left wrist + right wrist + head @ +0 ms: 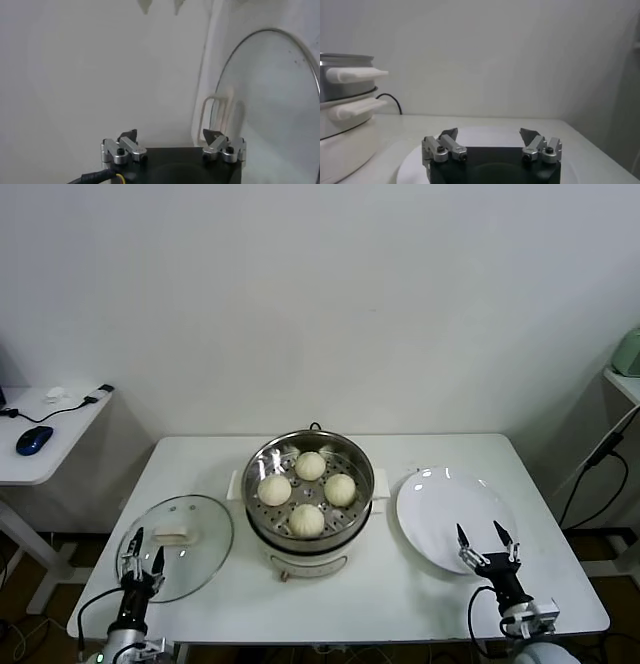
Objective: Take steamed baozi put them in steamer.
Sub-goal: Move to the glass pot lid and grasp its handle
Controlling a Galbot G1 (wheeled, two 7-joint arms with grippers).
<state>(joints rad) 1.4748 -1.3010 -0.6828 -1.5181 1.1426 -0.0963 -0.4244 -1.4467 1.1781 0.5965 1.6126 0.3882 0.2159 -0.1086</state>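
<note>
Between the two claws, farther back on the bench (200, 459), the steamer (310, 529) already held all four buns (308, 492). The plate (440, 509) beside the right claw (486, 541) lay bare. Both it and the left claw (143, 550) stood spread apart, holding nothing; seemingly only the lid remained.

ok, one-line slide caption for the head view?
Four steamed baozi sit in the steamer; left gripper and right gripper hover open, empty, near the table's front edge.
</note>
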